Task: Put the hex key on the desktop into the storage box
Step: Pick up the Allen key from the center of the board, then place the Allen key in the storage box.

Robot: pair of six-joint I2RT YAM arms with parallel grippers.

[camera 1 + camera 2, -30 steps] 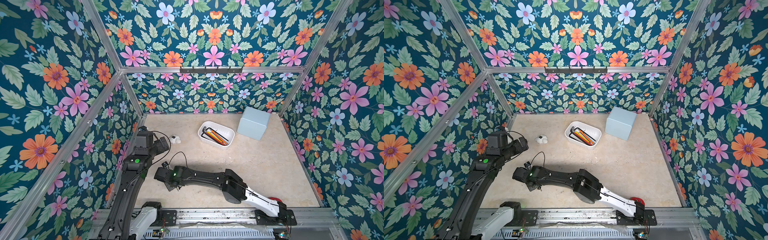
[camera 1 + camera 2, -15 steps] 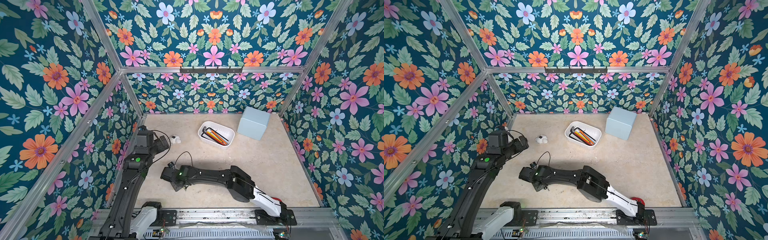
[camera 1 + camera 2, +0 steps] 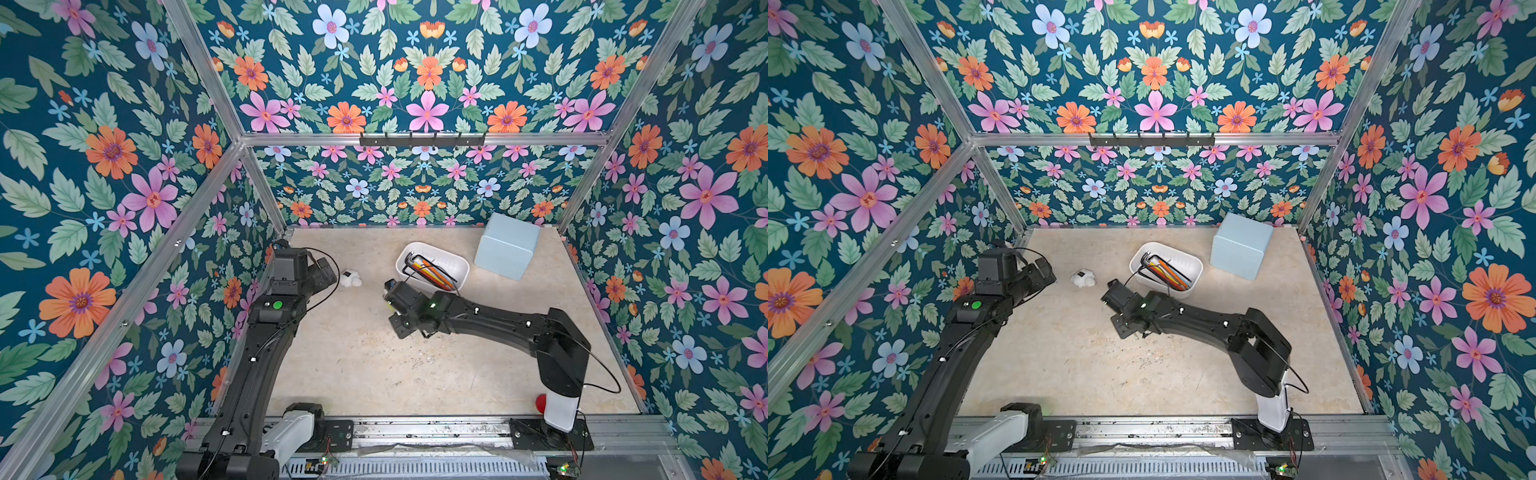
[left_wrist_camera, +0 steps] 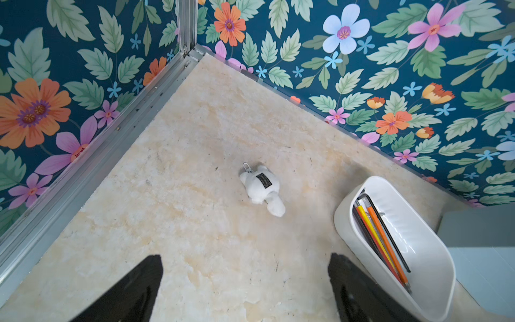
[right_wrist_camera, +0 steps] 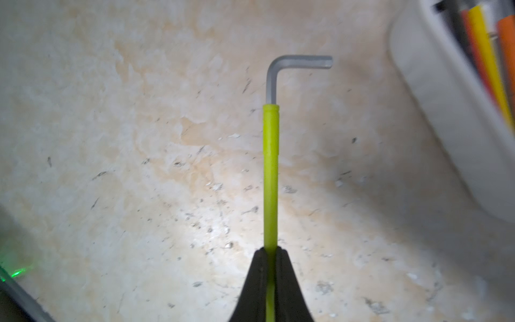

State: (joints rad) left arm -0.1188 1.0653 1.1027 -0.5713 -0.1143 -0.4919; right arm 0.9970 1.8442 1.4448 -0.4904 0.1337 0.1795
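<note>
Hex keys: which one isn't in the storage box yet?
The yellow-green-sleeved hex key, pinched between the right gripper fingers above the desktop. The orange, yellow and black ones lie in the storage box.

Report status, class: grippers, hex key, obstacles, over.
Right gripper shut on hex key, lifted near the box. Left gripper open, idle. Plush toy off to the side, path clear.
</note>
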